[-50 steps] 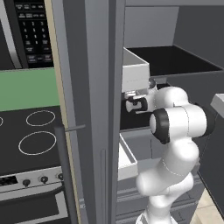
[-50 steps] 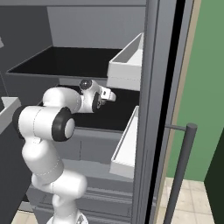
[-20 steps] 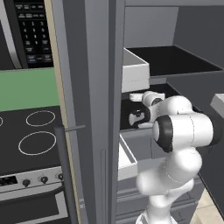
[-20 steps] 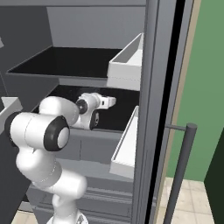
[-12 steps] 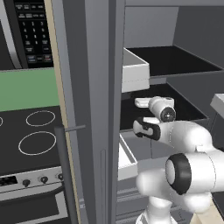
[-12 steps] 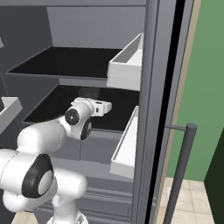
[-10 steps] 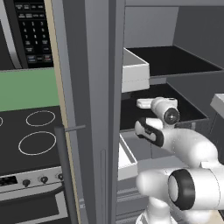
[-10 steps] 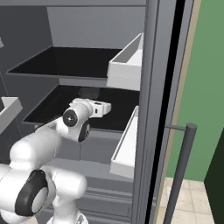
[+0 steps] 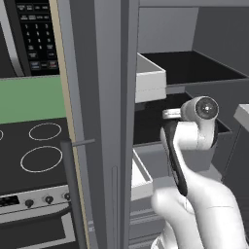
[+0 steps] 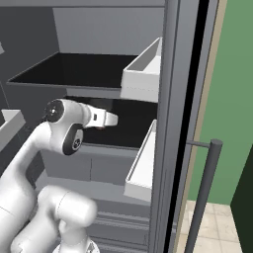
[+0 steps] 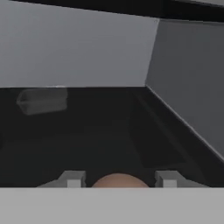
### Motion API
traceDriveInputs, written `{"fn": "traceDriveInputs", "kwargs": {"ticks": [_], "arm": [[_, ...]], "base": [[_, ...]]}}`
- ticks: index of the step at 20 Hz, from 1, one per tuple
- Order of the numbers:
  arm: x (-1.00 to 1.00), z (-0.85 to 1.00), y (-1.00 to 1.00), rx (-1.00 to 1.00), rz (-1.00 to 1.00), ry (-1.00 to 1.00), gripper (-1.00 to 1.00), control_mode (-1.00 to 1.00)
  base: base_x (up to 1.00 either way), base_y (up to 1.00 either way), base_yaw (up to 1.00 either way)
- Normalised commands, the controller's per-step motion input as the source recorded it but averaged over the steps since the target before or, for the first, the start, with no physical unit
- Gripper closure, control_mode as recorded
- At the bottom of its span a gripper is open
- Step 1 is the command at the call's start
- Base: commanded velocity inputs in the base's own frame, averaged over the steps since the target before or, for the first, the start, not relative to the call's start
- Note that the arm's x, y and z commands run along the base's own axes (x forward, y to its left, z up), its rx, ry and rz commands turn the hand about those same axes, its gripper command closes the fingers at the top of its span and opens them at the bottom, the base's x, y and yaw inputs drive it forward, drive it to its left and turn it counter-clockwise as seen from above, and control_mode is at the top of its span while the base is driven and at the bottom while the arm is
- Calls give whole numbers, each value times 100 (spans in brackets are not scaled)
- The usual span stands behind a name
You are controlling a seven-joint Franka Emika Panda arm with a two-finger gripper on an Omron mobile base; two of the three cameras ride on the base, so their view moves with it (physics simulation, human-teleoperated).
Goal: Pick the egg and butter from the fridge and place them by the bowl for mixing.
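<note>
The robot's two-finger gripper [image 11: 118,180] holds one small brownish-tan rounded egg [image 11: 119,180] between its two grey fingertips [image 11: 73,179], one at each side of it, closed on it, above the dark middle shelf [image 11: 109,140] of the tall grey fridge [image 10: 180,99]. In the right base view the gripper [image 10: 101,126] shows as pale fingers reaching to the right from the white hand, inside the fridge over that shelf. One pale translucent rounded container [image 11: 42,100] lies at the back of the shelf, to the left in the hand view. Two dark shelves can be counted, and four white door bins [image 10: 142,69], two on each door. One long grey bar handle [image 10: 203,188] stands on each door. To the left of the fridge is one black-topped stove [image 9: 34,155] with three white burner rings and three knobs visible. The black panel [image 9: 36,34] above it carries small white writing, too small to read.
</note>
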Motion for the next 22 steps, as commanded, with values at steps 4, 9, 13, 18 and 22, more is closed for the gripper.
{"fn": "traceDriveInputs", "kwargs": {"ticks": [4, 9, 13, 18, 22], "arm": [[-100, 39, 0, 0, -6, 54, 100, -100], [-100, -12, 0, 0, -2, 24, 100, -100], [-100, -32, 0, 1, -2, 2, 100, -100], [-65, 3, 0, 1, 0, -8, 100, -100], [-2, 0, 0, 0, 0, 0, 100, -100]], "base": [[0, 0, 0], [0, 0, 0], [0, 0, 0], [0, 0, 0], [0, 0, 0]]}}
